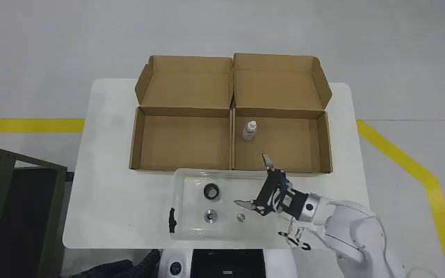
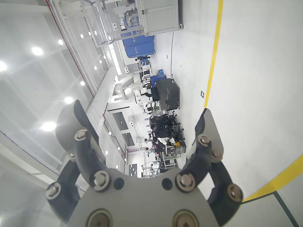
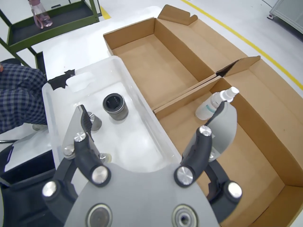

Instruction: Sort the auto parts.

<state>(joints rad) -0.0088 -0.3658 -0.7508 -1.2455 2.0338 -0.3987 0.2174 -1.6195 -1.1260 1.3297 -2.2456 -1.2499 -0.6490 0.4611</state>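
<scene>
A clear plastic bin [image 1: 174, 198] at the table's front holds a dark cylindrical bearing [image 1: 211, 190], a metal ring part [image 1: 210, 216] and a small metal piece [image 1: 240, 217]. My right gripper [image 1: 250, 181] hangs open and empty over the bin's right end, close to the right cardboard box [image 1: 323, 149]. In the right wrist view the right gripper [image 3: 152, 106] straddles the bin rim [image 3: 142, 98]; the bearing [image 3: 115, 107] and a metal part [image 3: 94, 122] lie near one finger. My left gripper [image 2: 142, 109] is open, empty and turned toward the room.
Behind the bin stand two open cardboard boxes. The left box [image 1: 181, 142] is empty; the right one holds a white spray bottle [image 1: 248, 130]. A green shelf cart [image 1: 28, 201] stands left of the white table [image 1: 104, 174]. Black tape [image 1: 172, 221] marks the bin's left end.
</scene>
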